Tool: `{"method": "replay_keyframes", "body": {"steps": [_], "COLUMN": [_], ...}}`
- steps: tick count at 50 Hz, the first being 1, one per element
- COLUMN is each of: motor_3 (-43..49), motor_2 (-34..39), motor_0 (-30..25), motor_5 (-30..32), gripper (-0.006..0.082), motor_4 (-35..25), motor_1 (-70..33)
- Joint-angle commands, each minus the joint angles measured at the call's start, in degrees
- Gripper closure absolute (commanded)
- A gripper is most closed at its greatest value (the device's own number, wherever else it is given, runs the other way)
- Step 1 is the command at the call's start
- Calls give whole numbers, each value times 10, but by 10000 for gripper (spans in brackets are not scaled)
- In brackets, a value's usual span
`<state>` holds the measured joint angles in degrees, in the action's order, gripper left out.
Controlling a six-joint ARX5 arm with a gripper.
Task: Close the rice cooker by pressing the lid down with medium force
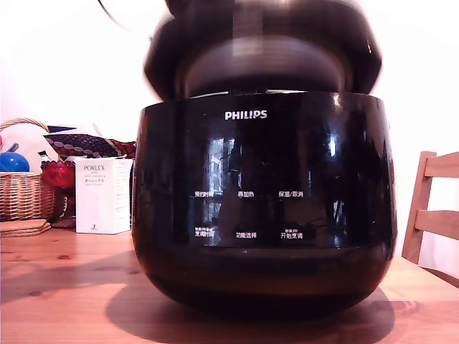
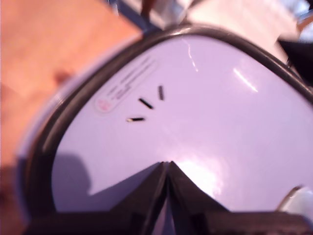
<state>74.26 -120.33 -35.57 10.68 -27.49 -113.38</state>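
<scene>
The rice cooker [image 1: 262, 208], glossy black with a white PHILIPS logo, fills the middle of the exterior view on a wooden table. Its lid [image 1: 262, 50] hangs tilted just above the body and is motion-blurred, with a silvery band of its inner face showing under the black rim. The wrist view looks down on the lid's glossy top [image 2: 195, 112], which glares pale inside a dark rim and carries a label and three small slots. My gripper [image 2: 167, 164] is shut, its two dark fingers meeting in a point against the lid's top. The exterior view does not show the gripper clearly.
At the exterior view's left stand a white PORLEX box [image 1: 102, 195] and a wicker basket [image 1: 25, 193] holding a blue ball. A wooden chair [image 1: 432, 215] stands at the right. The table's surface [image 1: 64, 287] runs in front of the cooker.
</scene>
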Motion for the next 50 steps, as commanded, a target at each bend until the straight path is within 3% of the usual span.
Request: {"method": "replay_keyframes", "body": {"steps": [1, 23, 50], "motor_3": [-2, -106, -333], "motor_2": [45, 237, 454], "motor_0": [-9, -26, -31], "motor_5": [2, -19, -60], "gripper": [790, 790, 790], "motor_4": [10, 13, 142], "motor_1": [10, 99, 264]}}
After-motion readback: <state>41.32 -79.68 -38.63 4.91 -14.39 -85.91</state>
